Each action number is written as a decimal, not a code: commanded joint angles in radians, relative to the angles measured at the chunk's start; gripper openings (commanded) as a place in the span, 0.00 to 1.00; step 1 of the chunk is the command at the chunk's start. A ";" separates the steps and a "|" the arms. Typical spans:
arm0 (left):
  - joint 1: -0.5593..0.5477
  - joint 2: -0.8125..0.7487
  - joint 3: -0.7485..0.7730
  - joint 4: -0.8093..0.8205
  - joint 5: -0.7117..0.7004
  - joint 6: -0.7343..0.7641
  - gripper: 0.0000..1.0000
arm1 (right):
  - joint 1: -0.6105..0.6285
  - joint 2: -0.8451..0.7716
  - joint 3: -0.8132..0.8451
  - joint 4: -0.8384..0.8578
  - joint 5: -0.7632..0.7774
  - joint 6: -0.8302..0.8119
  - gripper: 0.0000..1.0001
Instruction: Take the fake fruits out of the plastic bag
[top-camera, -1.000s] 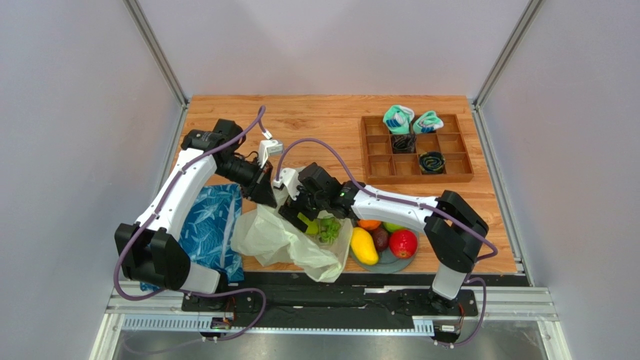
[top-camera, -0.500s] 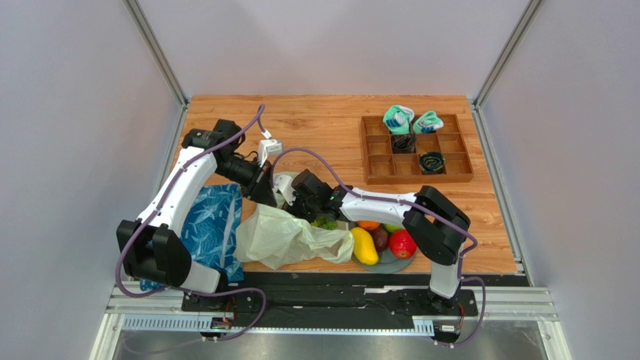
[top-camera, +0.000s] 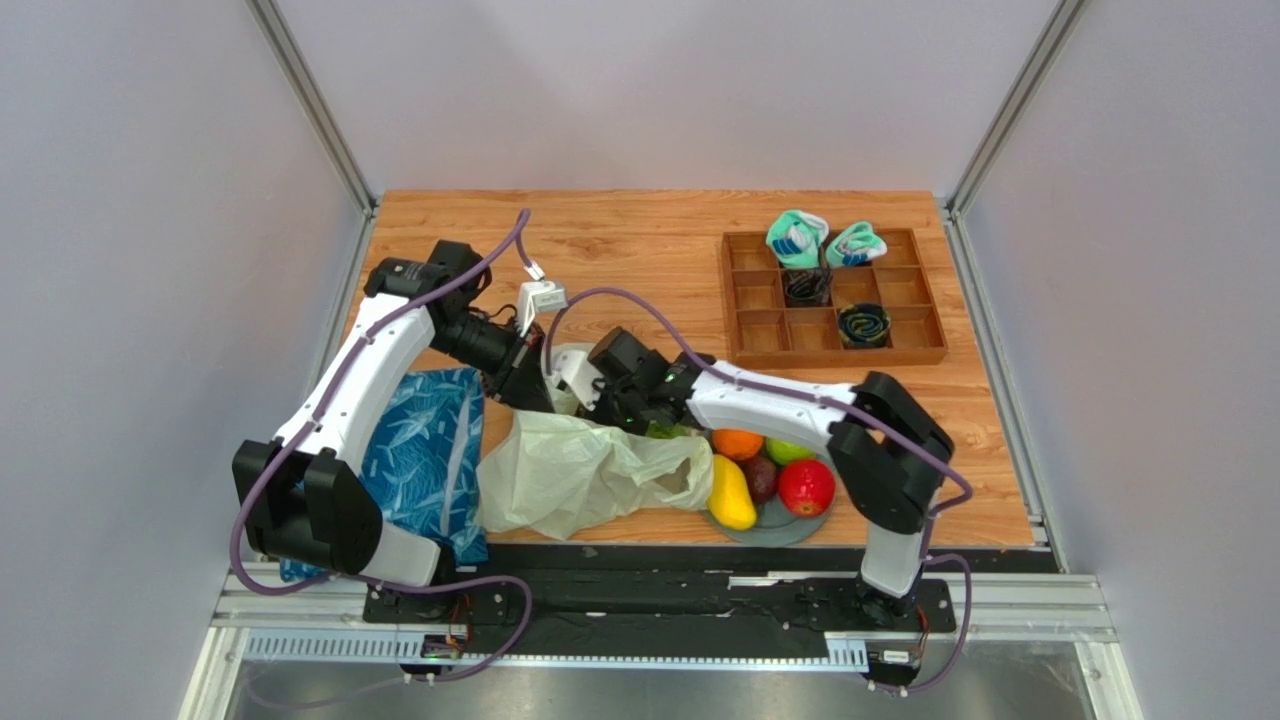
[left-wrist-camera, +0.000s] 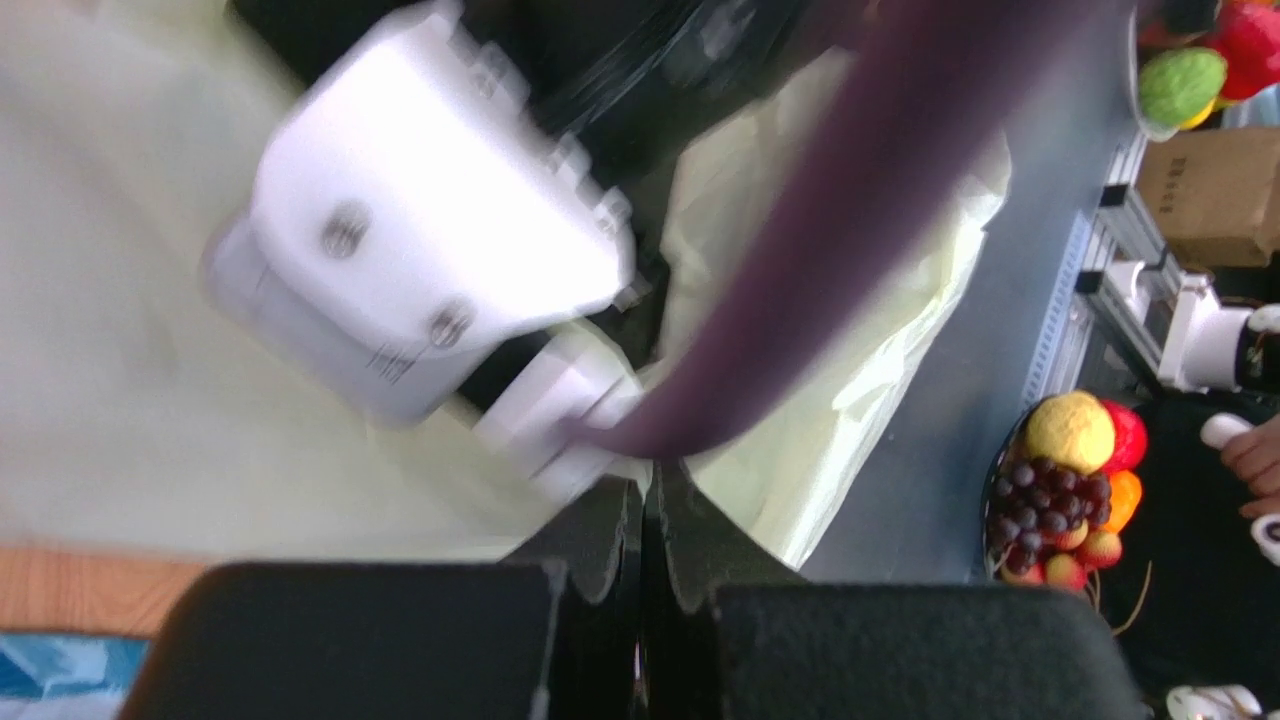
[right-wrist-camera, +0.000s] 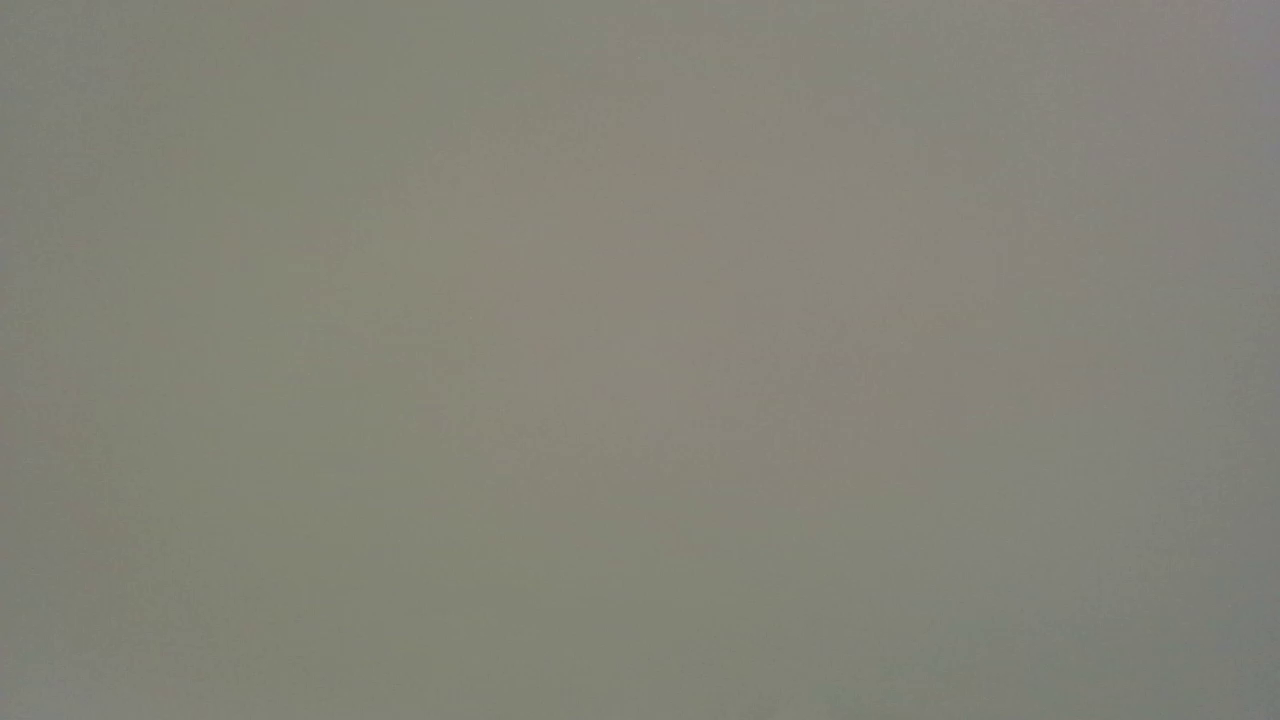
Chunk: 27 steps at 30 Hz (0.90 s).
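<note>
Bag (top-camera: 579, 473) over right tool (top-camera: 609, 408), tips unseen

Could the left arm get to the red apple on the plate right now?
Probably not. The left gripper is shut on the plastic bag, and the right arm lies across the path to the red apple.

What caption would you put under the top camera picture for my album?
The left arm and right arm meet at a pale bag, beside a plate of fake fruits.
</note>
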<state>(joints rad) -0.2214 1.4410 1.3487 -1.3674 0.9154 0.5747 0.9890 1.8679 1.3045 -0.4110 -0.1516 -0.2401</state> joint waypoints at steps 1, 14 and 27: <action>-0.003 -0.005 -0.017 -0.044 -0.018 0.016 0.00 | -0.059 -0.262 0.079 -0.158 -0.236 -0.054 0.37; -0.003 0.093 0.072 0.047 -0.058 -0.027 0.00 | -0.280 -0.556 0.036 -0.442 -0.458 -0.208 0.40; -0.003 0.108 0.093 0.042 -0.067 -0.029 0.00 | -0.348 -0.664 -0.234 -0.569 -0.143 -0.277 0.42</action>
<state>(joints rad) -0.2226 1.5539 1.4223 -1.3334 0.8398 0.5503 0.6418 1.2358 1.1217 -0.9596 -0.3813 -0.4454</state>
